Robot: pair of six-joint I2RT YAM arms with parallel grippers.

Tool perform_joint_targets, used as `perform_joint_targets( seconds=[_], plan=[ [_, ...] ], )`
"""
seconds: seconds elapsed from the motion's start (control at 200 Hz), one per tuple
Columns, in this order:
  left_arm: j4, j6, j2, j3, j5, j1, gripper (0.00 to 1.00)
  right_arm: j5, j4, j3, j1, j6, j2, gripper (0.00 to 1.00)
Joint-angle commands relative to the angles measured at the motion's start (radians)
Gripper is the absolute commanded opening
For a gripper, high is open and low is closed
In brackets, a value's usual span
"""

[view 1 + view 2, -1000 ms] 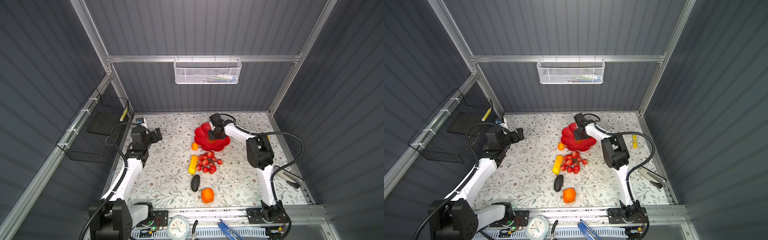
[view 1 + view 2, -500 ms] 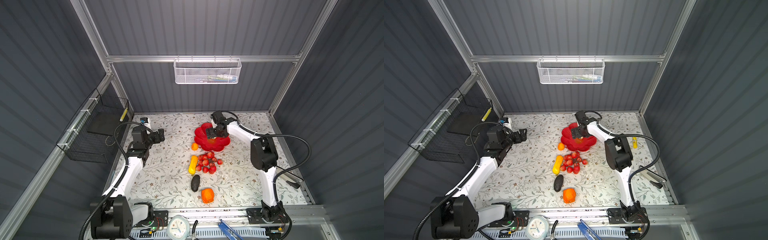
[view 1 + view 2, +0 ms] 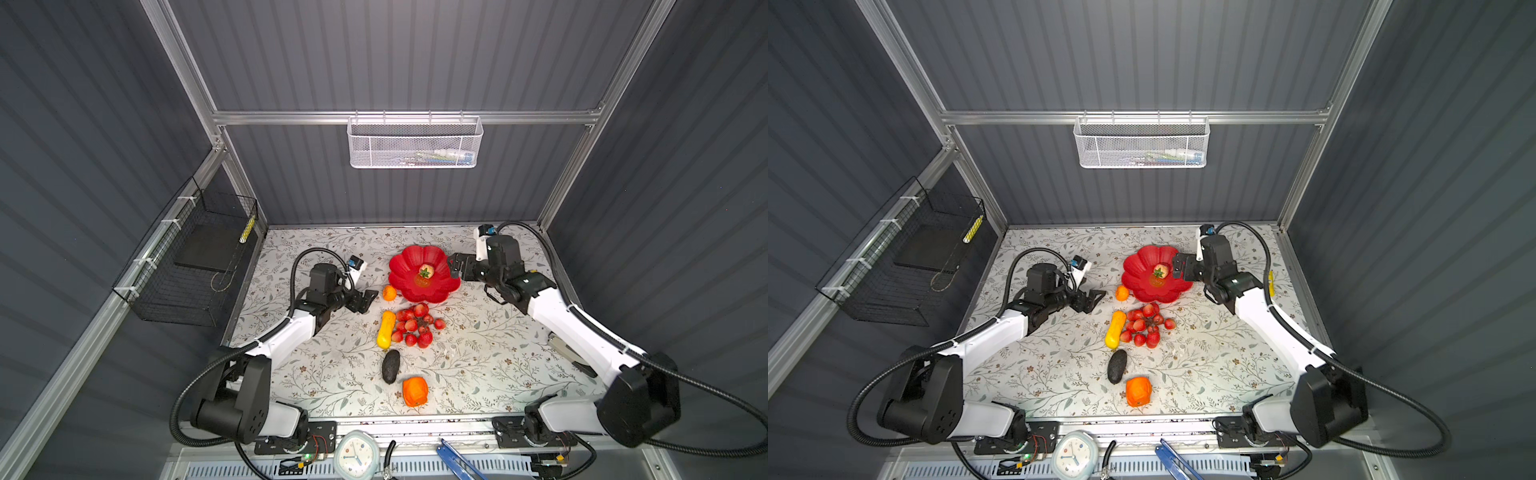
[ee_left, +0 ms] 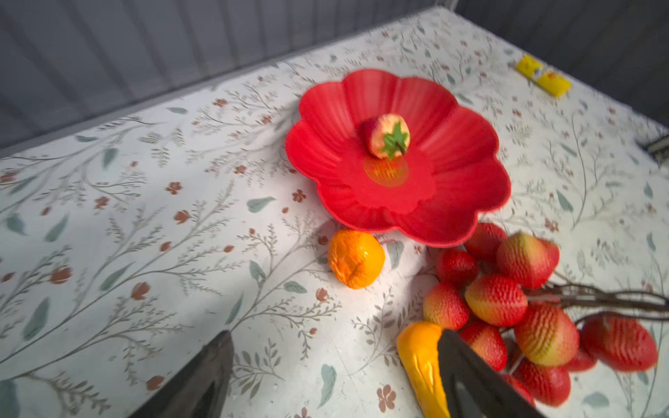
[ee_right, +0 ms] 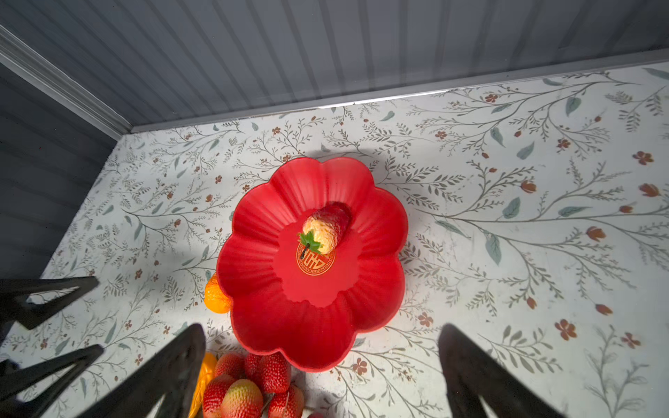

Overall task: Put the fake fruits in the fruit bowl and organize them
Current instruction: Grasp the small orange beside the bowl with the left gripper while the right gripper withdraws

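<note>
- Progress: early. One of the fake fruits, a pink-cream fruit with green leaf (image 3: 426,272) (image 5: 325,228), lies inside the fruit bowl (image 3: 405,270) (image 3: 1136,270), on its side next to the gold centre mark.
- Five more lie out on the floral table (image 3: 478,353).
- The small orange (image 3: 389,293) (image 4: 356,258) is just beside the bowl's rim on the left arm's side. Whether it touches the rim is unclear.
- The red bunch (image 3: 415,326) (image 4: 506,300) is just in front of the bowl, and the yellow elongated fruit (image 3: 386,329) (image 3: 1115,329) lies right against it.
- The dark avocado (image 3: 390,366) and the larger orange fruit (image 3: 414,392) sit nearer the front edge, close together and well apart from the bowl.
- Arranging is likely only worth doing once more fruit is in.
- Left gripper (image 3: 365,300) (image 4: 335,334): the jaws are spread wide with nothing between them. The forearm angles in from the near-left base, and the tool hovers low near the small orange and points at it. That is probably the next pick.
- Right gripper (image 3: 454,267) (image 5: 322,328): the jaws are wide apart and empty. The arm stretches far from the near-right base, the wrist sits at the bowl's right-hand rim and the fingers aim across the bowl. It appears to touch neither bowl nor fruit.
- Risk guess: the orange is round, so a nudge could roll it away.
</note>
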Motion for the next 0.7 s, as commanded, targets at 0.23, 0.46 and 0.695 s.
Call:
perform_joint_targets(
  seconds=[0.23, 0.46, 0.695],
  plan=[
    [-0.025, 0.155, 0.209, 0.125, 0.041, -0.062, 0.86, 0.015, 0.007, -0.131, -0.034, 0.039, -0.222, 0.99],
    [0.002, 0.122, 0.321, 0.215, 0.014, -0.085, 0.86, 0.041, -0.023, -0.138, -0.046, 0.031, -0.256, 0.99],
    [-0.087, 0.102, 0.400, 0.314, 0.019, -0.104, 0.83, 0.054, -0.041, -0.135, -0.058, 0.020, -0.280, 0.99]
  ],
)
